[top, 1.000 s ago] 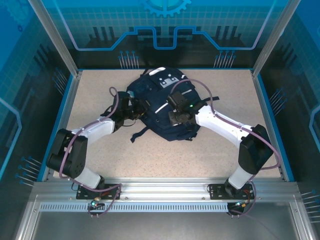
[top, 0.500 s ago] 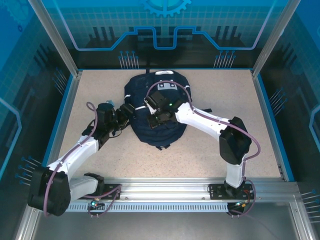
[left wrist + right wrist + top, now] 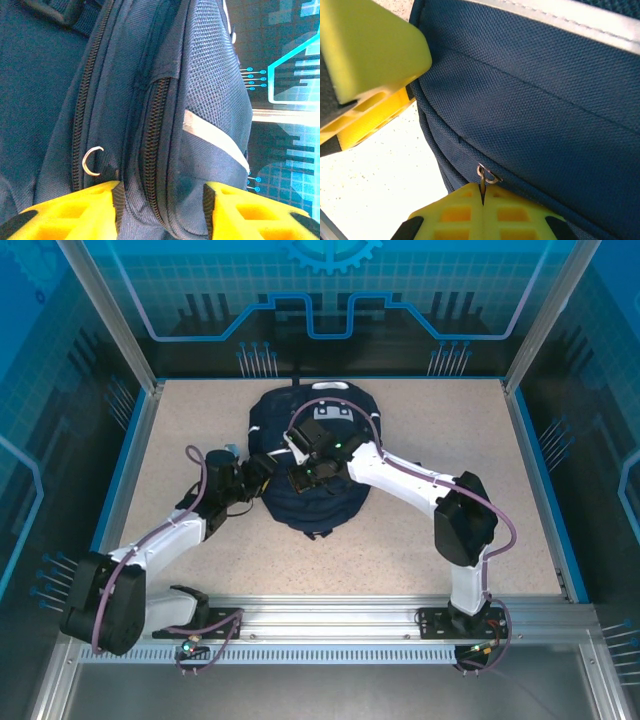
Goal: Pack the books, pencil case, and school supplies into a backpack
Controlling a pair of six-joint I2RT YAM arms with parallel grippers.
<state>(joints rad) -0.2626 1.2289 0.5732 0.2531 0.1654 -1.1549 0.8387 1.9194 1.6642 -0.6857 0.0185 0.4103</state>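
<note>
Backpack (image 3: pixel 315 510): navy fabric, lying flat at the centre of the speckled surface (image 3: pixel 470 420), towards the far edge. Its light grey patch (image 3: pixel 330 412) is at the far end. Both arms reach in over it from the near edge.

Left end effector (image 3: pixel 262 472): positioned at the left edge of the backpack. In the left wrist view the left end effector (image 3: pixel 160 210) has its yellow fingers (image 3: pixel 75 210) partly apart. A zippered ridge of the backpack (image 3: pixel 200 75) fills the gap between them. Whether the fingers press on the fabric cannot be told. A metal ring (image 3: pixel 92 161) hangs on the zipper line just above the left-hand finger. A white stripe (image 3: pixel 215 140) runs across the mesh panel.

Right end effector (image 3: pixel 298 478): positioned over the middle of the backpack, close beside the left one. In the right wrist view the right end effector (image 3: pixel 482 200) is fully closed. Its yellow fingers pinch the wire zipper pull (image 3: pixel 487 176) at the seam of the backpack (image 3: pixel 545 100). The surface (image 3: pixel 380 190) shows at lower left.
</note>
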